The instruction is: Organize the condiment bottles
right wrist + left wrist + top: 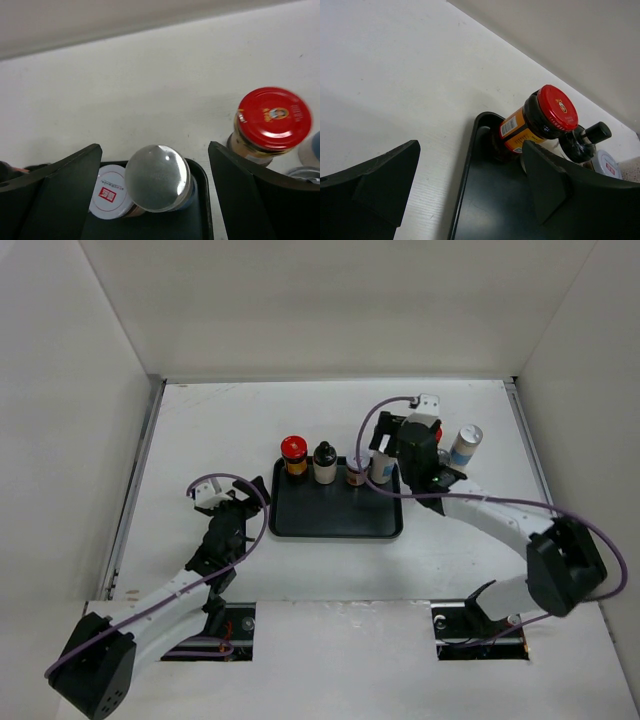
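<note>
Four condiment bottles stand along the back edge of the black tray (335, 512): a red-capped dark jar (293, 455), a black-capped bottle (325, 462), a small pale-lidded jar (355, 475) and a silver-capped cylinder (381, 467). My right gripper (154, 150) is open astride the silver cap (157, 177), with a gap on each side. A second red-capped jar (270, 122) stands on the table just right of the tray. A white-and-blue cylinder (465, 445) stands farther right. My left gripper (470, 170) is open and empty over the tray's left rim (462, 185).
White walls close in the table at the back and on both sides. The right arm (500, 515) crosses the table to the right of the tray. Both arm bases sit at the near edge.
</note>
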You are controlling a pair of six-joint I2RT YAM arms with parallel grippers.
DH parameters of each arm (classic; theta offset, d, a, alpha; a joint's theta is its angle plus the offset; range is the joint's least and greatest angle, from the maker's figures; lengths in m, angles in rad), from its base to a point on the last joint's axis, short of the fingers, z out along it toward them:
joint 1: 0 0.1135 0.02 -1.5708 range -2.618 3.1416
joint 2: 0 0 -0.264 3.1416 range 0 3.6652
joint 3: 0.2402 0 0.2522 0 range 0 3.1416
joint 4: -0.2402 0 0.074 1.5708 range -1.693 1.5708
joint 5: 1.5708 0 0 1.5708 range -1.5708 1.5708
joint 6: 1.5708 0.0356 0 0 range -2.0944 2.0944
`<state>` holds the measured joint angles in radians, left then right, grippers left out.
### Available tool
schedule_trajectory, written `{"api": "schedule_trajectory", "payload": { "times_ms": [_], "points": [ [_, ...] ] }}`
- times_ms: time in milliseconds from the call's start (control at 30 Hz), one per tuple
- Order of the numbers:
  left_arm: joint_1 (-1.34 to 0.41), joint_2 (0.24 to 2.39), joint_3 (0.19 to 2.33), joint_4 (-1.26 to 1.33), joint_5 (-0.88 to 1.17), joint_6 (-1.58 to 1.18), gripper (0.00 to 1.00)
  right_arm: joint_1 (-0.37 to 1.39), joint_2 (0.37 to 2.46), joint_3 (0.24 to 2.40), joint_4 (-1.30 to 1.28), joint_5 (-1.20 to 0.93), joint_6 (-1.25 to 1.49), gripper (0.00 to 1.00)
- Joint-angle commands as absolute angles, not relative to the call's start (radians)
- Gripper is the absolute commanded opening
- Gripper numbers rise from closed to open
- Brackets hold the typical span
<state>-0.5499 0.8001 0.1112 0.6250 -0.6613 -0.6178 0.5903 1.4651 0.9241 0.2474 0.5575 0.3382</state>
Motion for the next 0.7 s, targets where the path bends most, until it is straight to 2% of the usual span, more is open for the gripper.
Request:
{"api": "schedule_trajectory", "payload": {
  "times_ms": [0,133,200,333,667],
  "points": [
    [-0.545,0.776,0.101,0.67,-0.653,-0.626,0.83,0.585,1.292,0.901,0.264,0.643,0.334,0.94],
    [-0.55,0.762,0.1,0.67,-0.653,-0.626,0.83,0.5,1.16,0.798,0.164,0.759,0.347,0.94],
    [-0.55,0.77,0.1,0.67,-0.652,-0.627,0.83,0.455,1.135,0.776,0.111,0.788,0.362,0.99],
    [-0.556,0.782,0.101,0.678,-0.65,-0.629,0.83,0.436,1.178,0.778,0.025,0.752,0.36,1.0],
    [-0.555,0.776,0.1,0.67,-0.637,-0.63,0.83,0.398,1.287,0.768,0.051,0.589,0.385,1.0]
  ]
}}
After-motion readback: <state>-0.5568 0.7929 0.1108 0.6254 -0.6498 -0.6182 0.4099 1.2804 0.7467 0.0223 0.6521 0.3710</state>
